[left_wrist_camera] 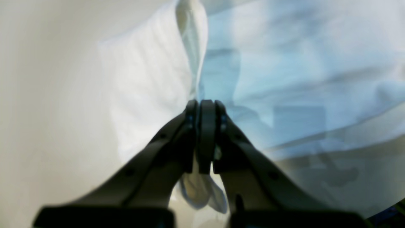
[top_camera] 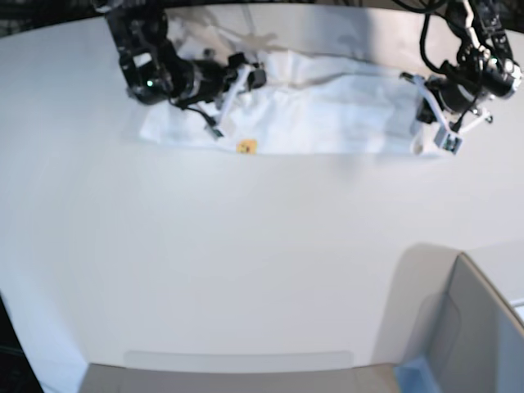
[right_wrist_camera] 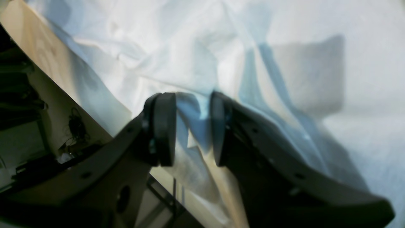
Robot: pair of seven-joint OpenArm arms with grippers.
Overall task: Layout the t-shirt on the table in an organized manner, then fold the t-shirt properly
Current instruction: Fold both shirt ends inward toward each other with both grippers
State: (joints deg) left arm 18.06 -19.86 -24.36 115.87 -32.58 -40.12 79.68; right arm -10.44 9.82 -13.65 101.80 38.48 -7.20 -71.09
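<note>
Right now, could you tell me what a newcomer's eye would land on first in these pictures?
The white t-shirt stretched in a long band along the far side of the big white table, one arm at each end. The left gripper is shut on a pinch of its cloth; the right gripper has a fold between its pads. A grey box sits at the near corner.

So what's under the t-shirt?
The white table is under the t-shirt, which lies in a long strip near the far edge. Anything beneath the cloth is covered. The small orange-yellow bit is a patch on the t-shirt itself.
</note>
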